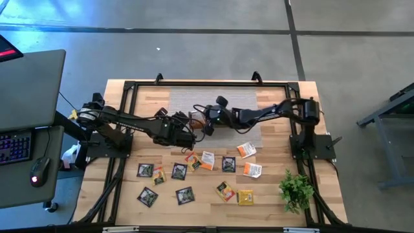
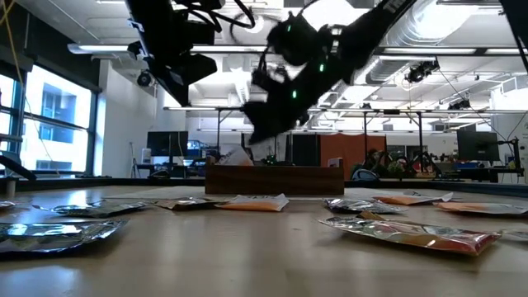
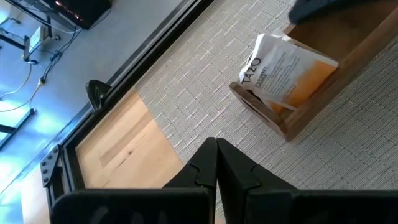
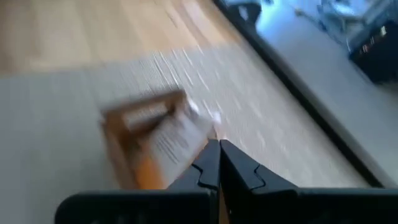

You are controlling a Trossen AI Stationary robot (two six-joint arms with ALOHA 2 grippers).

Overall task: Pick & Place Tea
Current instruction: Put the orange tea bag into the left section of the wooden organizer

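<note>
Partly hidden tray (image 1: 194, 118) beneath arms.

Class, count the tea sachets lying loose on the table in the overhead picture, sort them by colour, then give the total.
Dark grey-green sachets: 5
White-and-orange sachets: 3
Yellow or red-and-yellow sachets: 4
Total: 12, as far as the overlapping ones allow.

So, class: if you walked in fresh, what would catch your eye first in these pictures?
Two dark arms meet over the grey mat mid-table, the left claw and right claw both shut and empty. A white-and-orange sachet leans in the end of the wooden tray. More tea sachets lie scattered on the near tabletop beside a small green plant.
</note>
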